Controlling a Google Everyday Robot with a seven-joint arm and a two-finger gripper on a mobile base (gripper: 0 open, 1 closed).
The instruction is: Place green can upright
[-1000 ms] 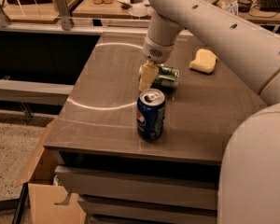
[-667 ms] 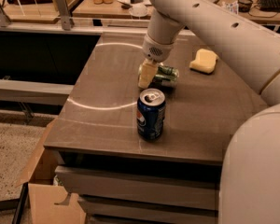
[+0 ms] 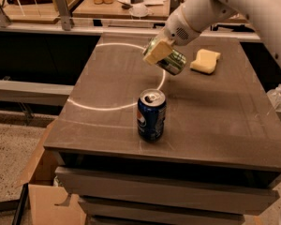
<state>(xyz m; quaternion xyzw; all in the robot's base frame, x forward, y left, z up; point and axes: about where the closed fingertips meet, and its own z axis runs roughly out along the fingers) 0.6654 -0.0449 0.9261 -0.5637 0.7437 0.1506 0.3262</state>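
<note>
At upper centre the gripper (image 3: pixel 158 52), jaws clamped on the tilted green can (image 3: pixel 174 63), hangs over the tabletop (image 3: pixel 225 118).

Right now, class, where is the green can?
In the camera view, the green can hangs tilted in the gripper above the table, behind the blue Pepsi can and left of the yellow sponge.

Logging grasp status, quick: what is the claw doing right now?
Claw: closed on the green metallic soda can, held tilted over the grey table, beyond the upright dark blue Pepsi can.
</note>
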